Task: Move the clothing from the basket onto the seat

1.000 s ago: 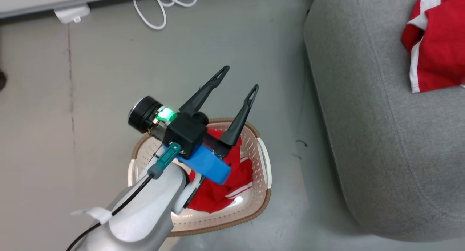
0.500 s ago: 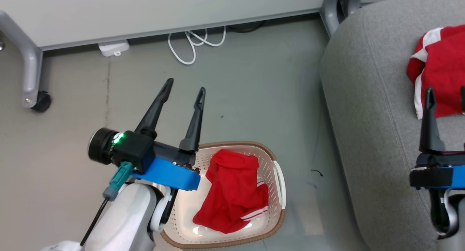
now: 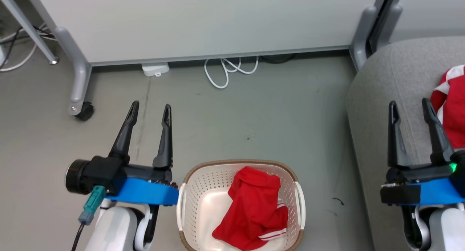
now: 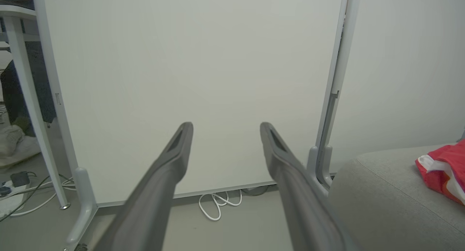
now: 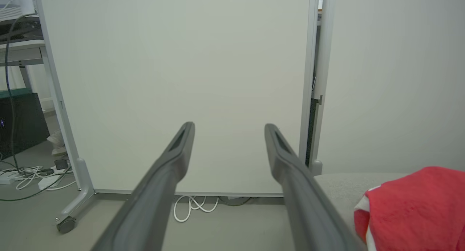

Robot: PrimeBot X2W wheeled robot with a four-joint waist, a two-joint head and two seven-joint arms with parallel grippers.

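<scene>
Well, my jaws both open, empty, bare floor (image 3: 254,120) round basket (image 3: 232,162), red garment (image 3: 254,207) lengthwise toward me, seat (image 3: 374,109) right.

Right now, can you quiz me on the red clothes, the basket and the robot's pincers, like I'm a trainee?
1. True or false: the basket is empty.
2. Where does the red garment outside the basket lie? A) on the floor B) on the grey seat C) in a pincer
3. Fill in: the left pincer and the right pincer are both ____.

Key
1. False: another red garment lies in it.
2. B
3. open, holding nothing
</scene>
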